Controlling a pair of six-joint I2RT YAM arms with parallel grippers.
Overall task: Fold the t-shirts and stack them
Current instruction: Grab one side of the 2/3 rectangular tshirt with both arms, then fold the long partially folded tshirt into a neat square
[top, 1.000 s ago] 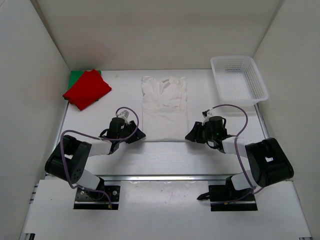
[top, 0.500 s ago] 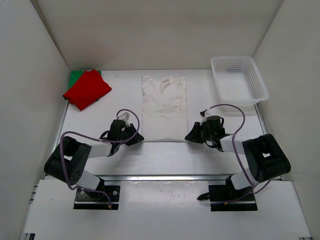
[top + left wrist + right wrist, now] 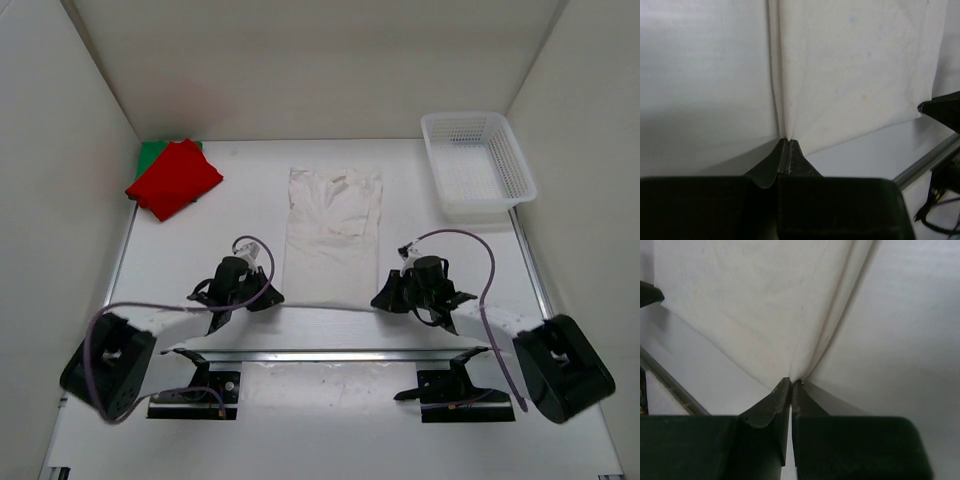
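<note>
The off-white t-shirt [image 3: 332,232] lies folded lengthwise as a long strip in the middle of the table. My left gripper [image 3: 274,297] is shut on its near left corner [image 3: 790,131]. My right gripper [image 3: 378,300] is shut on its near right corner [image 3: 799,369]. In both wrist views the cloth runs taut away from the pinched tips. The red t-shirt [image 3: 174,178] lies folded on the green t-shirt [image 3: 152,152] at the far left corner.
A white mesh basket [image 3: 477,163] stands at the far right. White walls close in the table on three sides. A metal rail [image 3: 330,353] runs along the near edge, just behind both grippers.
Both grippers closed on the near corners of the off-white shirt and drew back toward the near edge. The shirt slid nearer and pulled straighter.
</note>
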